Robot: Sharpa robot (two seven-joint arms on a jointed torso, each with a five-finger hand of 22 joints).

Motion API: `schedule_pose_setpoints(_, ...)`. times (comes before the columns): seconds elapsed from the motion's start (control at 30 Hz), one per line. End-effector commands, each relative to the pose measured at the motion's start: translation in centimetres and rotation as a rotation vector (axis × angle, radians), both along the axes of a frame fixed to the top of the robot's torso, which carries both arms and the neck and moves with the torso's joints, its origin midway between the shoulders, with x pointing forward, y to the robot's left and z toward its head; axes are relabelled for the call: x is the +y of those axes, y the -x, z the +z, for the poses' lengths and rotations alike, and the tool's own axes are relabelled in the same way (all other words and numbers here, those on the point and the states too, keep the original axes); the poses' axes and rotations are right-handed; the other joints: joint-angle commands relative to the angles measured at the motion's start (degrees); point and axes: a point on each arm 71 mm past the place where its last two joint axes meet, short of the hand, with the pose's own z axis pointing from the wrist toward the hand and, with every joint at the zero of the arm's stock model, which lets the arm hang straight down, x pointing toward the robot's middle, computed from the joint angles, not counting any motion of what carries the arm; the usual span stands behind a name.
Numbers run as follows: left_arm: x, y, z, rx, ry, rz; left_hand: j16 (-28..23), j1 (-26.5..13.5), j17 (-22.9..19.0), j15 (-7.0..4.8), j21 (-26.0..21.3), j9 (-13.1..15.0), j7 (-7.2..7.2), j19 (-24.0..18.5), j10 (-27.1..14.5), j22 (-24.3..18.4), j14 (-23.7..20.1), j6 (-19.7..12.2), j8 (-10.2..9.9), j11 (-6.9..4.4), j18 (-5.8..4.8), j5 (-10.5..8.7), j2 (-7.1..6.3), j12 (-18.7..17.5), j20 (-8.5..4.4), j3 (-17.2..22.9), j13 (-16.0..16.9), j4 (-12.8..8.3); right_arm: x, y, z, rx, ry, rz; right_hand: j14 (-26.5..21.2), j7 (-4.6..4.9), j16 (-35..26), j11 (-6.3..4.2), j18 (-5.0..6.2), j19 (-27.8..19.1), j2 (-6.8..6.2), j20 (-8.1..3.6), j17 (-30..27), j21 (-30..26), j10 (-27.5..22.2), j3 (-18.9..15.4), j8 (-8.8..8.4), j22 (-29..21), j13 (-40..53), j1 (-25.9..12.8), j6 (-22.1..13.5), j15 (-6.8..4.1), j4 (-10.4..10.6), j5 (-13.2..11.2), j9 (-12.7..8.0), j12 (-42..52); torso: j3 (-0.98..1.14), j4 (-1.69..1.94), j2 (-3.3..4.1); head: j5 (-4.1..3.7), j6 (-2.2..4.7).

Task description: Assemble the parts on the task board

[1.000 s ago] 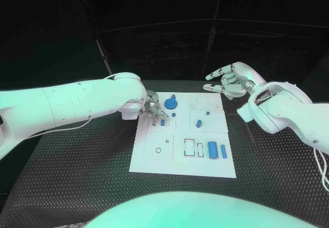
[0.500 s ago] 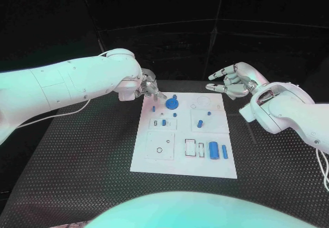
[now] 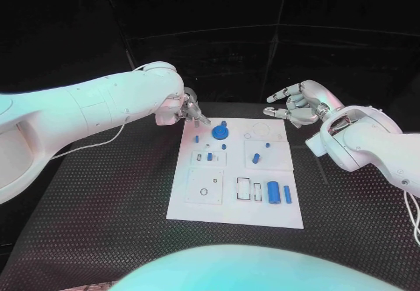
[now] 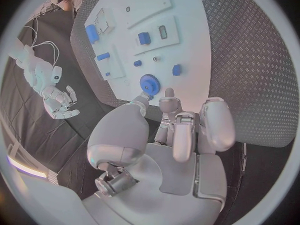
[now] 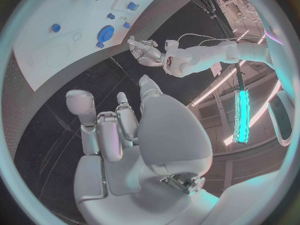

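While above task board (image 3: pixel 235 206), left hand (image 3: pixel 192 113) curled, right hand (image 3: pixel 296 104) spread.

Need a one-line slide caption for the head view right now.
Left hand hovers beside the blue gear at the far end of the white task board; right hand waits open beyond it.

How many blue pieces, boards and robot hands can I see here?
Blue gear: 1
Other blue parts: 8
Board: 1
Hands: 2, the left hand and the right hand
Total: 12
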Motion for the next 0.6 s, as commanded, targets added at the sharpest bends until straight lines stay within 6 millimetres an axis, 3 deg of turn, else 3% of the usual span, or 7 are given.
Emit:
schedule_pose_setpoints(0.03,0.0,-0.2,-0.4,0.02,-0.018,-0.016,0.35,0.82,15.1,0.42,-0.27,-0.2,0.19,-0.1,-0.12,0.06,6.04,0.07,-0.37,0.21,0.26,-0.08,-0.01,-0.21,0.33,-0.46,-0.18,-0.01,0.2,0.0,0.1,-0.004,-0.004,0.012,4.3,-0.06,-0.26,-0.1,1.16,-0.47,-0.12,0.12,7.35,-0.38,-0.49,-0.09,0.37,-0.17,-0.12,-0.37,-0.39,-0.41,0.35,0.32,-0.06,-0.35,0.05,0.06,-0.07,0.11,-0.05)
schedule_pose_setpoints(0.13,0.0,-0.4,-0.9,0.032,-0.035,-0.012,0.35,0.92,15.1,0.43,-0.34,-0.34,0.22,-0.13,-0.22,-0.02,6.04,0.1,-0.45,0.23,0.27,-0.09,0.02,-0.28,0.34,-0.61,-0.29,-0.01,0.3,0.0,0.1,-0.004,-0.004,0.013,4.29,-0.06,-0.26,-0.11,1.16,-0.47,-0.11,0.12,7.33,-0.38,-0.5,-0.09,0.37,-0.18,-0.13,-0.36,-0.39,-0.42,0.35,0.33,-0.06,-0.36,-0.03,0.09,-0.02,0.19,-0.05)
schedule_pose_setpoints(0.6,0.3,-0.6,-2.2,0.069,-0.07,-0.009,0.35,1.22,15.1,0.48,-0.3,-0.68,0.27,-0.13,-0.37,0.08,6.04,0.15,-0.63,0.28,0.26,-0.12,0.11,-0.34,0.39,-0.96,-0.41,-0.05,0.4,0.0,0.1,-0.004,-0.005,0.016,4.29,-0.06,-0.27,-0.11,1.16,-0.47,-0.05,0.11,7.33,-0.4,-0.56,-0.08,0.38,-0.19,-0.22,-0.3,-0.41,-0.42,0.36,0.39,-0.06,-0.42,0.02,0.07,-0.07,0.26,-0.05)
